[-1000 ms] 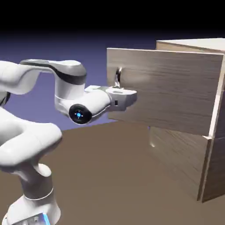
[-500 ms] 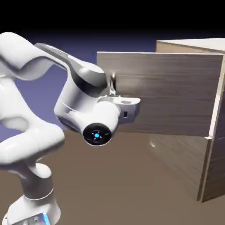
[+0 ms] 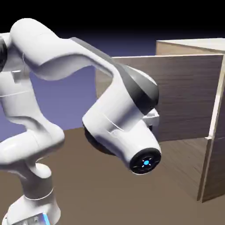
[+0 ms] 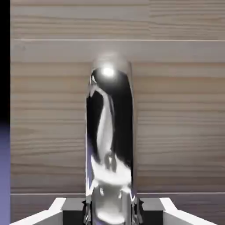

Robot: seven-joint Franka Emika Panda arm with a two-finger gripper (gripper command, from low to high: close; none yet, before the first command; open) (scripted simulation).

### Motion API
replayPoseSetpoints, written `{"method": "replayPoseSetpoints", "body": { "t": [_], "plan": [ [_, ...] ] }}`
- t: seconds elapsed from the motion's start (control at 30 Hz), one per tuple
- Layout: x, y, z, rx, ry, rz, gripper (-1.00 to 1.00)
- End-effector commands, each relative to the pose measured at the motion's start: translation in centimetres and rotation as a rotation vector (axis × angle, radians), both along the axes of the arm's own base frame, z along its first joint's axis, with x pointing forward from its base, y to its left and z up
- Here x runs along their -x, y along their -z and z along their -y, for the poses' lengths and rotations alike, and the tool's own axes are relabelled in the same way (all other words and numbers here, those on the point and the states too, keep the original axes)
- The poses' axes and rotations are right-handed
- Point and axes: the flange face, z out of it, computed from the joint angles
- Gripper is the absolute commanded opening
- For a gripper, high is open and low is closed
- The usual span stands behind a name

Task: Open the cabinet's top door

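While clamped in the jaws, the handle [image 4: 110, 127] mirror-bright against streaked, grey-brown top door [image 4: 180, 127].

The arm's wrist [image 3: 121, 114] swung toward the exterior view's right.

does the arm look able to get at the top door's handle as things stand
Yes, it seems so: the handle already runs between the tips of the pincer, which look closed on it, with nothing in the way.

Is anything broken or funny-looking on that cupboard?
Nothing looks broken. The top door just sticks out wide open, and the gripper is shut on its shiny, unbent-looking handle.
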Motion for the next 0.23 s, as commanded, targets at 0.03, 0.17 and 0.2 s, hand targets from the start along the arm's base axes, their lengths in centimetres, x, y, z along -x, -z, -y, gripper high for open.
{"method": "replayPoseSetpoints", "body": {
  "t": [0.03,0.17,0.2],
  "plan": [
    [-0.4,0.0,1.6,0.000,-0.040,0.000,-1.00],
    [-1.2,0.0,4.0,0.000,-0.104,0.000,-1.00],
    [-1.2,0.0,4.0,0.000,-0.104,0.000,1.00]
  ]
}}
